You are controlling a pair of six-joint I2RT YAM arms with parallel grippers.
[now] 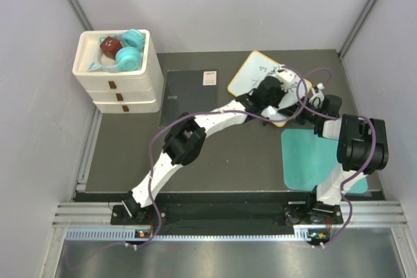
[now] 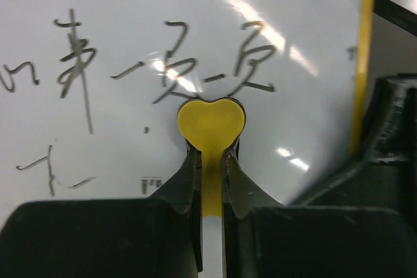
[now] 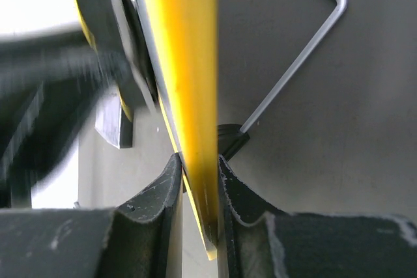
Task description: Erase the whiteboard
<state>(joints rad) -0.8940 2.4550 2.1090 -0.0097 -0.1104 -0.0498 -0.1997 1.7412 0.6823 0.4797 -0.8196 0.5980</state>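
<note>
Left of the whiteboard (image 1: 251, 73), past the dark pad (image 1: 189, 92), stands a white drawer unit (image 1: 117, 86). Over the board, the left gripper (image 2: 210, 161) is clamped on a yellow heart-shaped tool (image 2: 210, 120), probably an eraser, set just below the handwriting (image 2: 78, 53), ready to wipe. At the board's right edge the right gripper (image 3: 199, 174) pinches the yellow rim (image 3: 186, 63), apparently to steady it. A teal mat (image 1: 306, 157) lies nearer the arms' bases than the board.

Overhead, the left arm (image 1: 215, 118) covers the near half of the whiteboard (image 1: 255, 71) by the counter's (image 1: 130, 154) far edge. Left wrist: the yellow heart piece (image 2: 211, 116) has its stem buried between the fingers (image 2: 186, 187). Right wrist: left side's just dark blur, can't tell what's there.
</note>
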